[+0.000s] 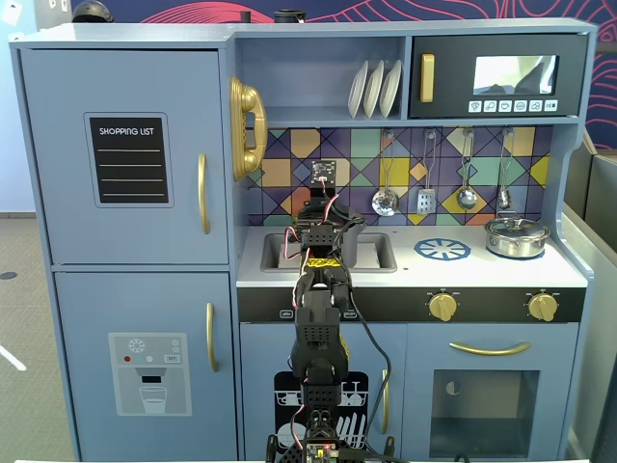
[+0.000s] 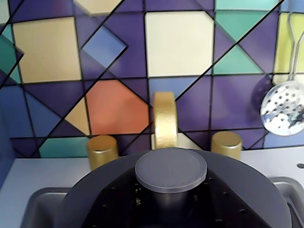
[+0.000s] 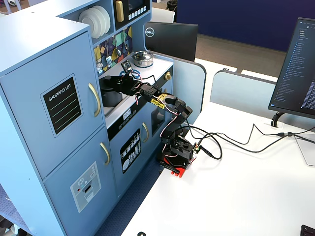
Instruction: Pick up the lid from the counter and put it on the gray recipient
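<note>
Dark-gray lid (image 2: 171, 169) sitting flat, apparently atop the gray recipient (image 3: 111, 95) in the sink (image 2: 35, 209), gold faucet (image 2: 164, 118) rising behind; tool state impossible to tell.

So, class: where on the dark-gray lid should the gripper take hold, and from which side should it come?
Take it by the round knob in the middle, coming in roughly level from the front. The lid is a wide, flat disc lying knob-up, so its rim offers little to pinch, while the knob stands proud. The gold tap behind it also makes coming in from the back a poor choice.
</note>
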Controlling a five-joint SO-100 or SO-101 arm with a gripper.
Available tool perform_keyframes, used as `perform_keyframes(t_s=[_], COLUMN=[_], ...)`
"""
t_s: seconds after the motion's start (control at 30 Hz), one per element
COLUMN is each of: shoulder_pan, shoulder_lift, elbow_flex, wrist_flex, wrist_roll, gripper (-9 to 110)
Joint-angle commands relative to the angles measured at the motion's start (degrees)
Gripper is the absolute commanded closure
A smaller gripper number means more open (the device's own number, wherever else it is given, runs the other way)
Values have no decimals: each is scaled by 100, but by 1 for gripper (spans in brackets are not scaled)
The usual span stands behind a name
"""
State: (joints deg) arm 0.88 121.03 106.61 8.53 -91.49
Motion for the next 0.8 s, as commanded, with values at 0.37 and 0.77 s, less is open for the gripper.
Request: perform_keyframes(t_s=[0.37, 0.77], shoulder_pan=[114, 220], shoulder_lift=[-88, -237], elbow_flex=[-53, 44], wrist_flex=[-264, -299], wrist_roll=[-132, -272], gripper=[102, 102])
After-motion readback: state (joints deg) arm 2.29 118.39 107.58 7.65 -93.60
